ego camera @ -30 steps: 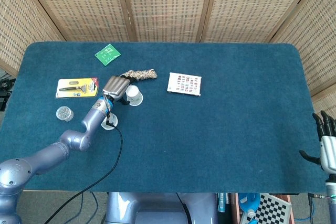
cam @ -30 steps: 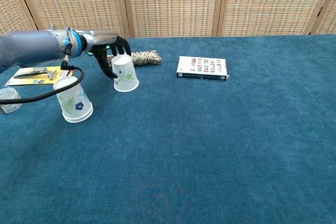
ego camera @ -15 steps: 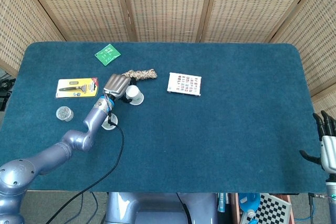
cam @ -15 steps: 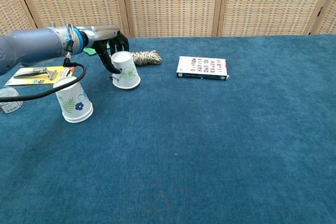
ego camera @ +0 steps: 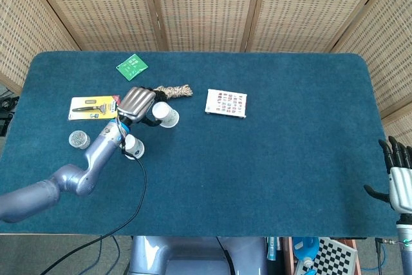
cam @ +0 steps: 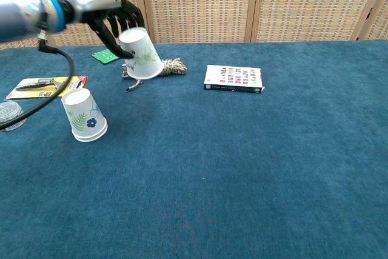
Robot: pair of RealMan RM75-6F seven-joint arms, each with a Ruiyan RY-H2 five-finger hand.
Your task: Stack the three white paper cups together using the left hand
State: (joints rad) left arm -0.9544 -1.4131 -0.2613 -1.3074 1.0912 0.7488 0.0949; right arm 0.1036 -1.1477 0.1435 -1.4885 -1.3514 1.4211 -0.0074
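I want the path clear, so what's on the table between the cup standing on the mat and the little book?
Nothing: in the chest view the blue mat is bare between the standing cup and the book. The rope lies behind that line, and the left hand holds another cup above it.

A blue worktop fills most of the view; a green packet lies flat near its far left edge; a razor in a yellow pack lies flat on the left side; a small round tin sits near that pack, closer to the front; a bundle of rope lies near the middle, a bit to the left; a white box with little coloured pictures lies flat to the right of the rope, apart from it; woven screens stand behind the worktop.
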